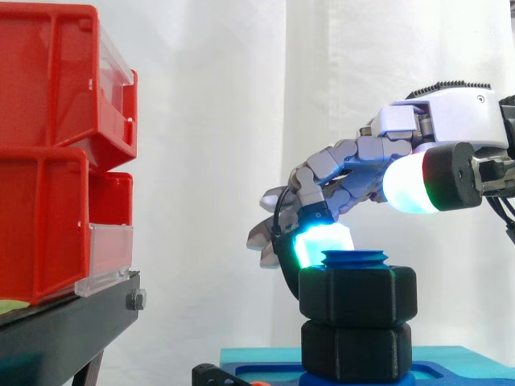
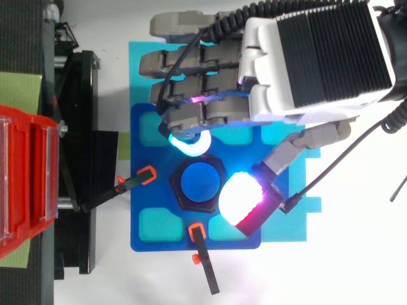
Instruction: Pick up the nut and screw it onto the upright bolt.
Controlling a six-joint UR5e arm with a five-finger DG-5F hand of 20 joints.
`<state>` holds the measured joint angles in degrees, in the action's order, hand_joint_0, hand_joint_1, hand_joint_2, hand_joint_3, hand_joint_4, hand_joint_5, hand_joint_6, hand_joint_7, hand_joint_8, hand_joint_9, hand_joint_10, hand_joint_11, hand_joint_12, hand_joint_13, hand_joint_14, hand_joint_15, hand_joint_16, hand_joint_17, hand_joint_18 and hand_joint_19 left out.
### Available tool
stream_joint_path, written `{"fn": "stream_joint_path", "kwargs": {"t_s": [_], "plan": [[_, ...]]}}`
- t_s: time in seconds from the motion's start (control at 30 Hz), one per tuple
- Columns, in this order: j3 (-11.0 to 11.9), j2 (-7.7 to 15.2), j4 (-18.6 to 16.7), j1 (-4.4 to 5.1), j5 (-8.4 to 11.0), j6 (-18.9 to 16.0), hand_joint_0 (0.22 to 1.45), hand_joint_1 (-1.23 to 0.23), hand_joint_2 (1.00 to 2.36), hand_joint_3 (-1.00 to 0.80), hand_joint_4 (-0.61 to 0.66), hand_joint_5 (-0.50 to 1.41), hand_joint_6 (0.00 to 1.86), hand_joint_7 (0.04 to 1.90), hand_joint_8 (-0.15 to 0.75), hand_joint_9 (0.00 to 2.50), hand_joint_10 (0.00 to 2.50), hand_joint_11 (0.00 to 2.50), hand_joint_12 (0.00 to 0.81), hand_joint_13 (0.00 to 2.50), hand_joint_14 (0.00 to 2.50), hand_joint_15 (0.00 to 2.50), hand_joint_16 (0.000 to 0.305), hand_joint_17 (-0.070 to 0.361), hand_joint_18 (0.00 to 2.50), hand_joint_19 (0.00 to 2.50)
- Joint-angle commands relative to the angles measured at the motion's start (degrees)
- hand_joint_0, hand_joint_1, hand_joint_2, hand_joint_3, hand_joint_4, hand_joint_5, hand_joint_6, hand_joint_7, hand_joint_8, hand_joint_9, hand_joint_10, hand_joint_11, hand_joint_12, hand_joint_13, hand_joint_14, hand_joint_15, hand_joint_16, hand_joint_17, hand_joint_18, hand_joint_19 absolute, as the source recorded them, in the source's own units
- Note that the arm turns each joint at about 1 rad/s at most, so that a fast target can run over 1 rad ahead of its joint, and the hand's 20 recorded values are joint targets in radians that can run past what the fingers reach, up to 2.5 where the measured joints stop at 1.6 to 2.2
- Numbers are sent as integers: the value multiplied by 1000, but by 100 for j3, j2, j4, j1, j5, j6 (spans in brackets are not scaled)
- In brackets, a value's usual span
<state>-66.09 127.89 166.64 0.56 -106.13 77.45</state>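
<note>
A black hexagonal nut sits on the upright blue bolt, whose top pokes out just above it. A second black nut lies beneath it, on the blue base plate. In the top view the bolt's top shows as a blue disc inside the nut's rim. My hand hovers over the bolt, its fingers bent loosely downward. One cyan fingertip rests at the upper nut's far top edge. The thumb's glowing pad stays well above the nut and holds nothing.
Red bins stand stacked on a black stand at the left. Two black clamps with orange tips hold the base plate, which lies on a cyan mat.
</note>
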Motion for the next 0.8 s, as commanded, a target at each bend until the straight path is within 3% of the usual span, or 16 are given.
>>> {"fn": "stream_joint_path", "kwargs": {"t_s": [0.0, 0.4, 0.5, 0.53, 0.77], "plan": [[-1, -1, 0, -29, -30, -1, 496, -295, 1000, -500, 133, -19, 707, 1137, 252, 845, 0, 0, 264, 459, 0, 0, 31, 71, 102, 0], [8, -1, -35, -126, -136, -1, 502, -302, 1000, -500, 97, -2, 736, 1044, 247, 1043, 0, 0, 221, 660, 1, 11, 25, 56, 341, 0], [43, -1, -35, -161, -180, -19, 497, -298, 1000, -500, 137, -2, 603, 1289, 248, 1053, 0, 0, 236, 644, 0, 9, 28, 62, 324, 0], [70, -1, -35, -170, -189, -19, 494, -292, 1000, -500, 148, 0, 509, 1477, 245, 1047, 0, 0, 243, 630, 0, 18, 30, 67, 303, 0], [228, -1, -9, -275, -391, -19, 477, -267, 1000, -500, 216, -77, 504, 1166, 246, 915, 0, 0, 276, 534, 1, 0, 36, 81, 237, 0]]}}
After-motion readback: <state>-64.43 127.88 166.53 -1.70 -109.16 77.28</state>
